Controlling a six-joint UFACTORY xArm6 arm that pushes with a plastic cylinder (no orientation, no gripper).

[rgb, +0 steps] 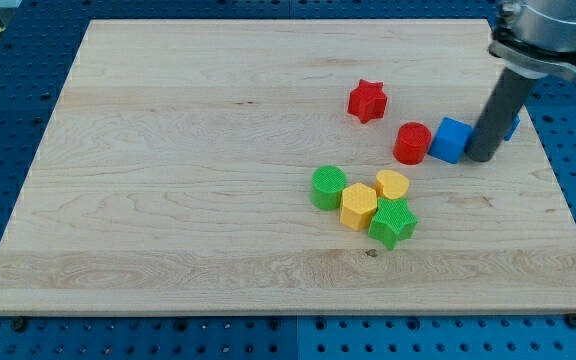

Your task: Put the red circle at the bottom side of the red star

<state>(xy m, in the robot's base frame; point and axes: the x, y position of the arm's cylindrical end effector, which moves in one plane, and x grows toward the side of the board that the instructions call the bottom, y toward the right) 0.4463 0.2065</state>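
Observation:
The red circle (412, 143) lies on the wooden board, below and to the right of the red star (366, 101), with a gap between them. A blue cube (451, 140) touches the red circle's right side. My tip (482, 157) rests on the board just to the right of the blue cube, touching or nearly touching it. The dark rod rises from there to the view's top right. Another blue block (512, 124) shows partly behind the rod.
A cluster sits at the board's centre, below the red circle: a green circle (329, 187), a yellow hexagon (359, 206), a yellow heart (392, 184) and a green star (393, 222). The board's right edge (558, 180) is close to my tip.

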